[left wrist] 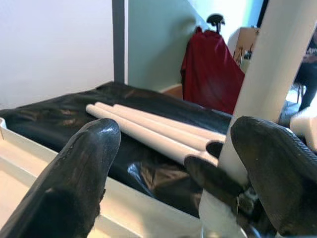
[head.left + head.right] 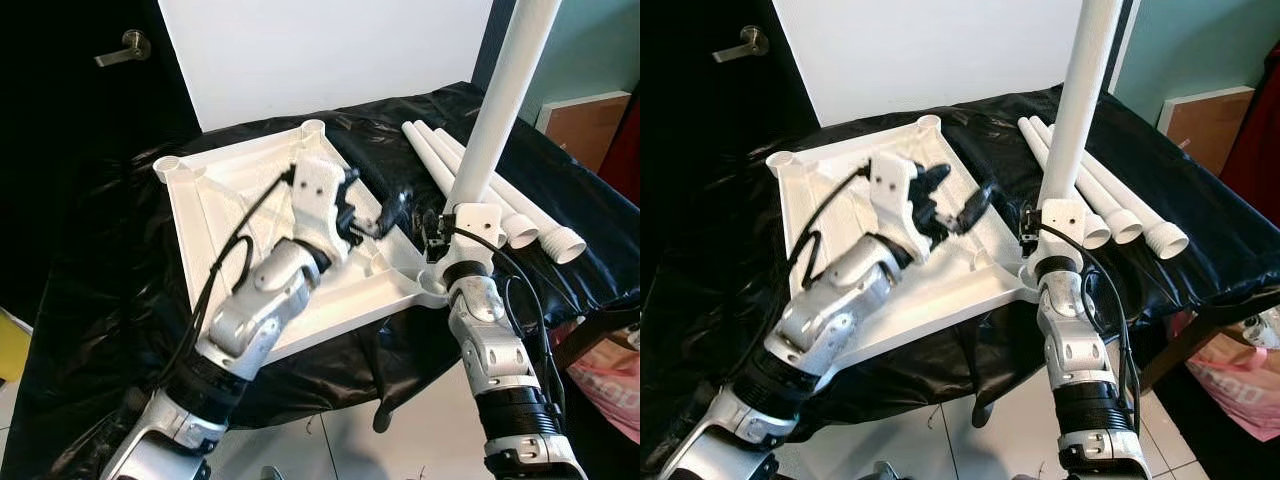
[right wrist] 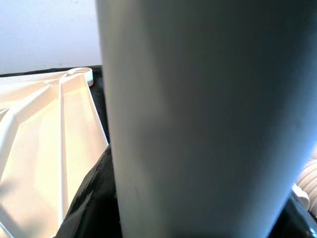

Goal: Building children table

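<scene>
While upturned white tabletop (image 2: 255,215) lies underside-up on black-draped surface (image 2: 90,300), corner nearest right arm takes upright white leg (image 2: 495,110). Right pincer (image 2: 447,232) clamped round leg's lower end, at corner socket (image 2: 432,284). Left pincer (image 2: 385,215) spread wide, holding nothing, hovering just beside leg base. Three spare legs (image 2: 480,185) lying alongside tabletop. Best kept plumb over socket while turning; press tabletop down with left against lifting. Tilt risks cross-seating.
</scene>
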Available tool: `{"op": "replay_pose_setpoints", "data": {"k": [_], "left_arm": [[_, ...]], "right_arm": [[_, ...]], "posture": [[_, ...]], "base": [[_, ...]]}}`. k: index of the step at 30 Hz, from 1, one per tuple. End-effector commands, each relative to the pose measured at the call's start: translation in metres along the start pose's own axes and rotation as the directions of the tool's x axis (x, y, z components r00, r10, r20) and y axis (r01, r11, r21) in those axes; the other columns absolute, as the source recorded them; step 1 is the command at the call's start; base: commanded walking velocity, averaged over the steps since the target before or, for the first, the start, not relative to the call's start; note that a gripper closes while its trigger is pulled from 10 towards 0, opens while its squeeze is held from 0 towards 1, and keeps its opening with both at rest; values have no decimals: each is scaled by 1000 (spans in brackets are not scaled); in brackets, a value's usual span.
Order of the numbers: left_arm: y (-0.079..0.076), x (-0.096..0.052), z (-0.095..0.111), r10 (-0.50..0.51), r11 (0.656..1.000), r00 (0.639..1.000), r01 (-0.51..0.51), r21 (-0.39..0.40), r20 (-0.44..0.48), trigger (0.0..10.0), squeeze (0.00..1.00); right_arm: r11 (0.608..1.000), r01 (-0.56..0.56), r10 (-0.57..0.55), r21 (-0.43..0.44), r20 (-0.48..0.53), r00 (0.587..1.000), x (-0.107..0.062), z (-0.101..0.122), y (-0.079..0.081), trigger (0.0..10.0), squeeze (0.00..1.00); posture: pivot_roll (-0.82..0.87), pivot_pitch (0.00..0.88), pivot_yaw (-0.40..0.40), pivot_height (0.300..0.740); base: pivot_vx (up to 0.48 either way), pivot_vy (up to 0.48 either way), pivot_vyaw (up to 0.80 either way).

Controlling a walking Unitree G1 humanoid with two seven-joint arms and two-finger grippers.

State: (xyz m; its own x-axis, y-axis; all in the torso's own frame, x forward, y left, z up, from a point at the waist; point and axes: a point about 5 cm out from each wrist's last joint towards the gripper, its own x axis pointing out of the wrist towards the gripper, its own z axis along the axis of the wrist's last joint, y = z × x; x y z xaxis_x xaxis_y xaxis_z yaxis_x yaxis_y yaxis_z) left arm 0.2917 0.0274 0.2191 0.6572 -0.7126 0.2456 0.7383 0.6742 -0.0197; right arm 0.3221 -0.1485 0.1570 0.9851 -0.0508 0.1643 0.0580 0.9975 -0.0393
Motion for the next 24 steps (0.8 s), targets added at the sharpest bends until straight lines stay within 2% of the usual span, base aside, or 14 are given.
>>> {"op": "replay_pose_setpoints", "data": {"k": [1,7,12,13,14,19,24], "left_arm": [[-15,-7,-11,-201,977,979,204,68,-43,10000,0],[-15,-18,-26,-209,970,973,219,110,-94,10000,0],[-16,-22,-32,-226,965,966,240,109,-122,10000,0],[-18,-25,-37,-245,957,956,265,114,-161,10000,0],[-19,-31,-49,-270,941,933,308,143,-238,10000,0],[-17,-34,-57,-261,936,919,316,158,-295,10000,0],[-17,-34,-58,-263,934,917,320,161,-300,10000,0]], "right_arm": [[1000,-10,10,8,14,1000,-2,-2,0,10000,0],[1000,-26,26,3,8,1000,-4,-10,0,10000,0],[999,-37,37,10,4,999,-6,-13,1,10000,0],[999,-44,44,16,-3,999,-7,-16,2,10000,0],[998,-50,50,31,-10,999,-9,-20,2,10000,0],[998,-53,54,43,-19,998,-10,-25,1,10000,0],[998,-54,55,36,-35,998,-12,-32,-1,10000,0]], "posture": [[-101,19,51,740],[-96,20,50,740],[-91,21,49,740],[-90,21,49,740],[-89,21,48,740],[-89,21,49,740],[-88,21,48,740]], "base": [[0,0,0],[0,0,0],[0,0,0],[0,0,0],[0,0,0],[0,0,0],[0,0,0]]}}
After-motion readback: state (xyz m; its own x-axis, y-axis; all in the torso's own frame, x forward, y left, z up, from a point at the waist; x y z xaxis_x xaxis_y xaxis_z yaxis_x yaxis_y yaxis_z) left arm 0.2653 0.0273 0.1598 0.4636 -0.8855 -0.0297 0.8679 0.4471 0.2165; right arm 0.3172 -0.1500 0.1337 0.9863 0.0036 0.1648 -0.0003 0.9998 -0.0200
